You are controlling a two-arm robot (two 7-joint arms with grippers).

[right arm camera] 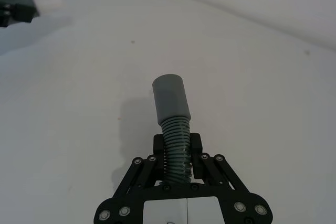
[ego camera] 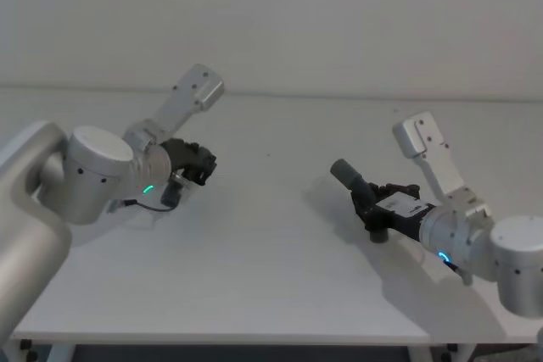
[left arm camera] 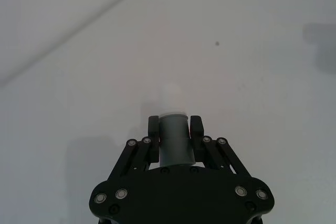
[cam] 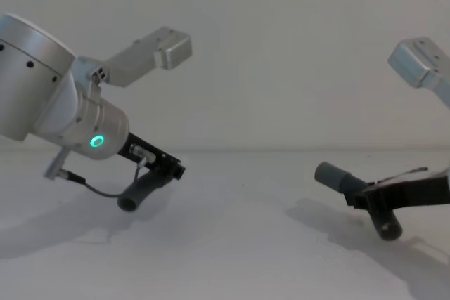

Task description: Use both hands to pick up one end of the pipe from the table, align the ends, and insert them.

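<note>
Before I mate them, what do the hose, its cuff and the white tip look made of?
Hose: flexible plastic or rubber, going by its shiny spiral ribs. Cuff: smooth matte grey plastic, probably rigid. Tip: smooth whitish plastic, likely.

I count 1 whitish-tipped hose piece and 1 grey-cuffed hose piece, making 2 ribbed pieces; 1 left gripper and 1 right gripper, making 2; 1 white table.

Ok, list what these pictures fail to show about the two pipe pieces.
- Chest view: the left gripper hides the front end of the left piece.
- Left wrist view: the whitish tip blends into the white table; its rim is unclear.
- Right wrist view: the right piece runs under the right gripper, rear end hidden.
</note>
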